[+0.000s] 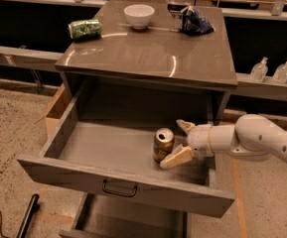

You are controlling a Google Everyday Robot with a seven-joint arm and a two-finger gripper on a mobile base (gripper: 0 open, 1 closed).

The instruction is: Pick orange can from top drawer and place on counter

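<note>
The orange can (162,144) stands upright in the open top drawer (123,187), right of its middle. My gripper (181,142) reaches in from the right, inside the drawer, with its fingers spread open. The near finger (177,157) lies against the can's lower right side and the far finger (184,126) sits just behind and right of the can. The can is not gripped. The counter (153,48) is the glossy top of the cabinet above the drawer.
On the counter stand a green can (85,29) lying on its side at the back left, a white bowl (139,15) at the back middle and a dark blue bag (194,23) at the back right. The lower drawer (128,222) is partly open beneath. Two clear bottles (271,71) stand on a ledge at right.
</note>
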